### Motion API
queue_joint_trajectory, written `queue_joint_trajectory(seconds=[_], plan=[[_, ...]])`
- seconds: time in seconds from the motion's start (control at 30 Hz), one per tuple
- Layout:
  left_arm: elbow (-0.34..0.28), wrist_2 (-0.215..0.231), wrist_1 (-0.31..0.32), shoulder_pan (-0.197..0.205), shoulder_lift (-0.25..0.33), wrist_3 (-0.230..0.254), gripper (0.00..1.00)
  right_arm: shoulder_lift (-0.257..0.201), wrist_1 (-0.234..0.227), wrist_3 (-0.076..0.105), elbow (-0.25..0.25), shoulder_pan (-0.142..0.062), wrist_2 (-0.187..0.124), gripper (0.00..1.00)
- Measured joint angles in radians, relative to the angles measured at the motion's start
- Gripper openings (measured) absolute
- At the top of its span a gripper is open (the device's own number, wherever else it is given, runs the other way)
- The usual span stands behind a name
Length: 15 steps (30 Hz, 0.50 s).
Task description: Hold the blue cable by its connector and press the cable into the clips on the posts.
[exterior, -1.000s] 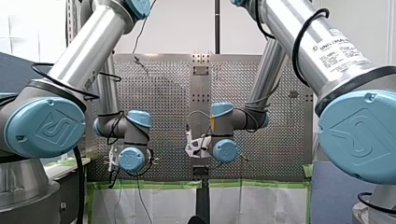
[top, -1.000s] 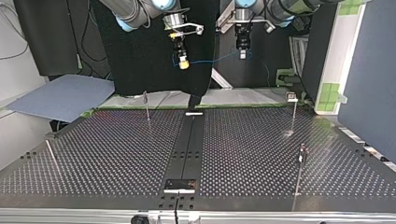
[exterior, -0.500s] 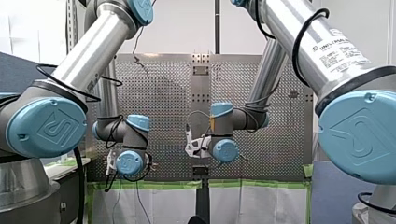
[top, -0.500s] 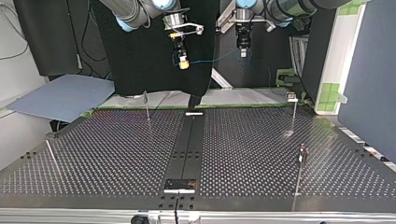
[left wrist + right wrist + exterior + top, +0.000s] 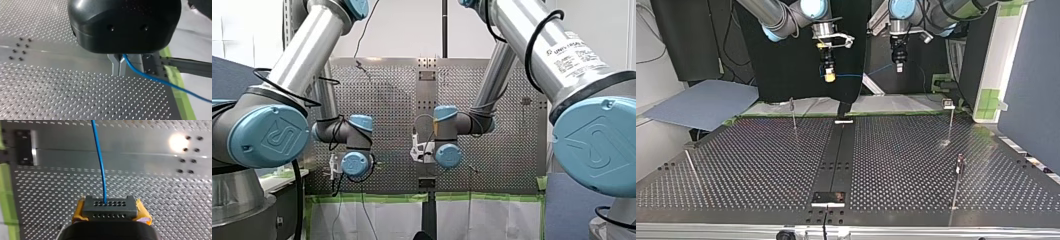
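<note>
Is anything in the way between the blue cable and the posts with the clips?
Nothing visible. My right gripper holds the connector, my left gripper the blue cable, up in the air; only open space lies between it and the posts on the table.

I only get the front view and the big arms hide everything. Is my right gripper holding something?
Observer: Yes. The right wrist view shows your right gripper shut on a dark connector, with the blue cable coming out of it.
Operator: What about my left one?
Observer: Your left gripper is shut on the cable itself.
Operator: Is it in a clip?
Observer: Not yet. The top view shows it in the air between both grippers, touching no posts.
</note>
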Motion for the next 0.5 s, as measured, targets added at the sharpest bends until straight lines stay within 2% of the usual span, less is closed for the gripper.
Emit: queue_joint_trajectory(seconds=[0.2, 0.3, 0.5], plan=[[0.001, -0.037, -0.049, 0.005, 0.05, -0.038, 0.02, -0.055, 0.056, 0.049, -0.026, -0.003, 0.001, 0.0], [0.001, -0.056, -0.075, 0.007, 0.076, -0.044, 0.02, -0.083, 0.083, 0.057, -0.03, -0.006, 0.0, 0.0], [0.003, -0.078, -0.132, 0.012, 0.132, -0.066, 0.02, -0.137, 0.138, 0.06, -0.032, -0.01, -0.011, 0.0]])
